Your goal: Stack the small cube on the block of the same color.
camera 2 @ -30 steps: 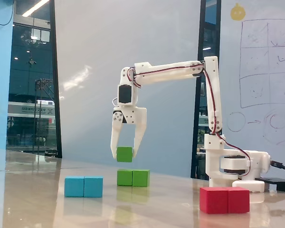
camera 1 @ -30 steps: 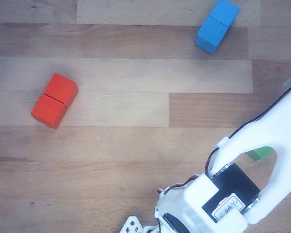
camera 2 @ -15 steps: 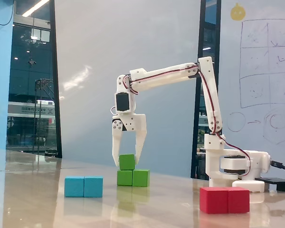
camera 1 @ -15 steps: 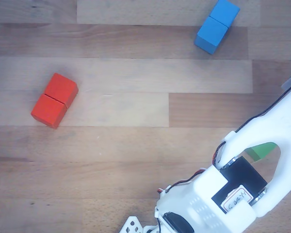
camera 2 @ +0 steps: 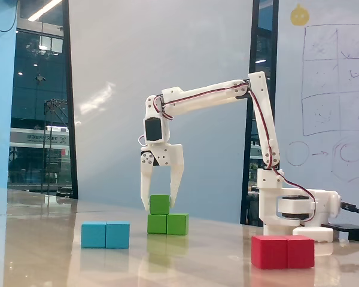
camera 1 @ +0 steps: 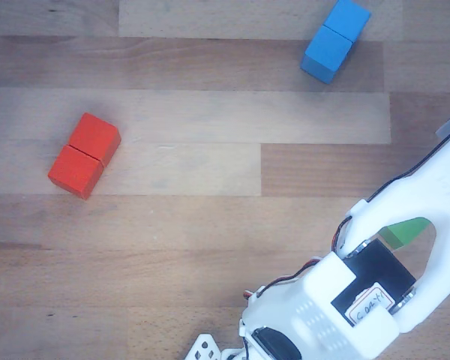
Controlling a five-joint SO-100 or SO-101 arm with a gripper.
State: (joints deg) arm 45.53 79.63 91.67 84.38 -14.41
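Note:
In the fixed view the small green cube [camera 2: 160, 204] sits on the left half of the green two-cube block [camera 2: 177, 224]. My gripper [camera 2: 160, 206] points straight down with one finger on each side of the cube. The jaws are spread a little wider than the cube, with thin gaps at both sides, so it looks open. In the other view, from above, the white arm [camera 1: 360, 300] covers the gripper. Only a sliver of green wood [camera 1: 405, 231] shows through a gap in the arm, and I cannot tell which green piece it is.
A blue two-cube block [camera 1: 336, 39] [camera 2: 105, 235] and a red two-cube block [camera 1: 84, 154] [camera 2: 283, 251] lie apart on the wooden table. The arm's base [camera 2: 290, 209] stands behind the red block in the fixed view.

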